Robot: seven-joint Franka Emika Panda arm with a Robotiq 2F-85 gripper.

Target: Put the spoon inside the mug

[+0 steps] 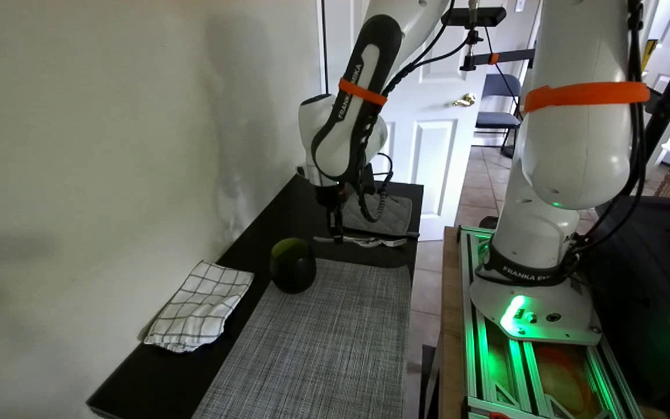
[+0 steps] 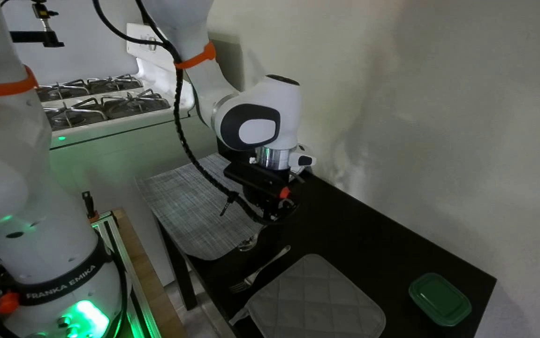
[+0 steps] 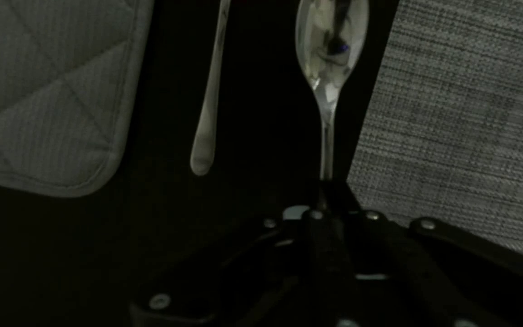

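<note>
The metal spoon (image 3: pixel 329 50) shows in the wrist view with its bowl at the top and its handle running down between my fingertips. My gripper (image 3: pixel 327 195) is closed on the handle, low over the dark table. The spoon bowl (image 2: pixel 249 242) also shows in an exterior view beside the placemat, at about table level; whether it touches the table I cannot tell. The dark green mug (image 1: pixel 293 267) stands on the placemat's corner in an exterior view, a short way from my gripper (image 1: pixel 336 234). The mug's opening is hard to make out. The mug is out of view in the wrist view.
A fork (image 2: pixel 262 268) lies beside the spoon, then a grey quilted pad (image 2: pixel 319 300). A grey placemat (image 1: pixel 335 343) covers the table's other part. A checkered cloth (image 1: pixel 201 305) lies by the wall. A green lidded container (image 2: pixel 440 299) stands at the table's corner.
</note>
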